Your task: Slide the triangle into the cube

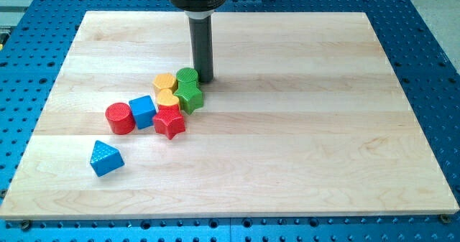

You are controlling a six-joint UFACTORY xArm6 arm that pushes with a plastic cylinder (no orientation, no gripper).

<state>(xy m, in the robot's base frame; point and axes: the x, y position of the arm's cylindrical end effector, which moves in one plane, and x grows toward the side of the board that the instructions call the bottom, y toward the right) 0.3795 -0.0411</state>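
Note:
The blue triangle [106, 158] lies alone near the view's bottom left of the wooden board [302, 149]. The blue cube [143, 111] sits above and right of it, between a red cylinder [119, 118] and a red star [169, 121]. My tip [203, 79] rests on the board just right of the green cylinder [187, 77], at the upper right end of the cluster, far from the triangle.
A yellow hexagon [164, 82], a yellow heart [167, 98] and a green star [190, 96] are packed with the green cylinder and red star to the cube's right. The blue perforated table [29, 91] surrounds the board.

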